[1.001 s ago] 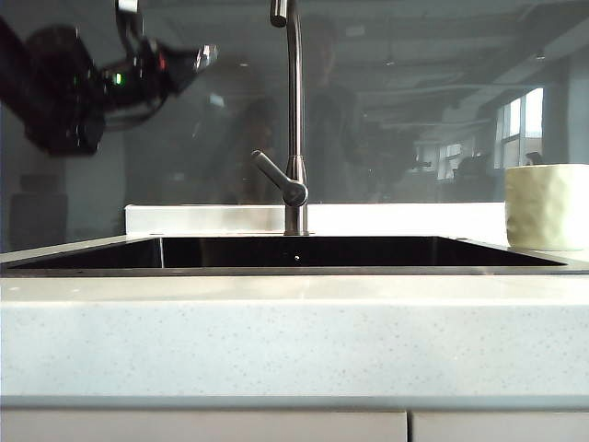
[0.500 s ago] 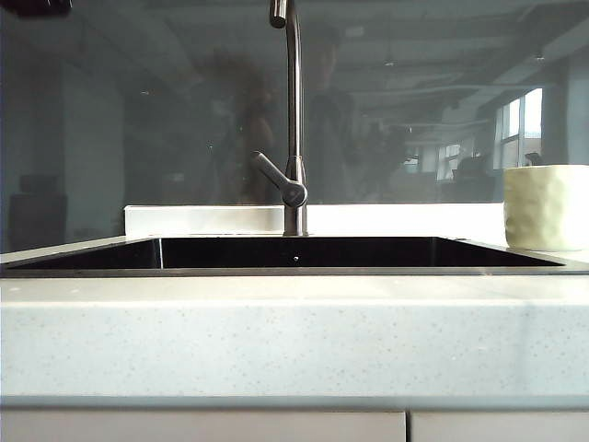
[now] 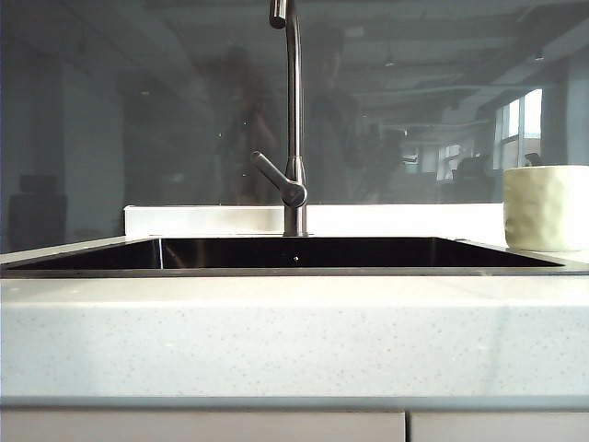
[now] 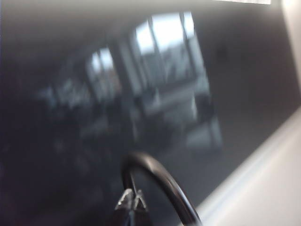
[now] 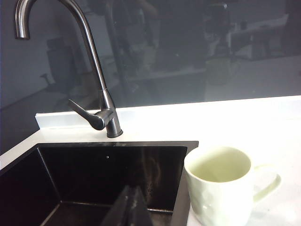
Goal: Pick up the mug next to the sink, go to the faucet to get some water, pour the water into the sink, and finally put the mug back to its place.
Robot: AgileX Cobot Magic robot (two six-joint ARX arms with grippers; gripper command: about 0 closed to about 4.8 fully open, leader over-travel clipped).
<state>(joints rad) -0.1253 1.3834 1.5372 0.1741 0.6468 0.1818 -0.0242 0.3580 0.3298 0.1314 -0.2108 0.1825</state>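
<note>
Pale cream-green ceramic mug (image 5: 221, 186) with a dimpled wall sits upright on the speckled white stone counter (image 3: 294, 341), just beside the wide dark glossy sink (image 5: 94, 183), at about 3 o'clock from the basin in the exterior view. It looks empty. Loop handle (image 5: 268, 181) points to 3 o'clock, away from the sink. Tall brushed-steel gooseneck faucet (image 5: 89, 70) stands at the basin's 12 o'clock edge, lever off to its side; no water runs.

Neither arm shows in the exterior view. Right gripper (image 5: 131, 207): jaws pressed together, nothing between them, hanging over the sink's near corner, mug just beside it at about 3 o'clock in its own view, not touching. Left gripper (image 4: 131, 202): almost closed, most likely on something thin, facing the dark glass backsplash; view is blurred, a black cable loops past it.

Handling call: glazed ceramic, rigid, moderately heavy, slick, chips if knocked on stone or steel. Best hold is likely a rim pinch, one finger inside and one outside, or across the handle. Jaws must open first. Once filled it gets heavier, so keep it level.
</note>
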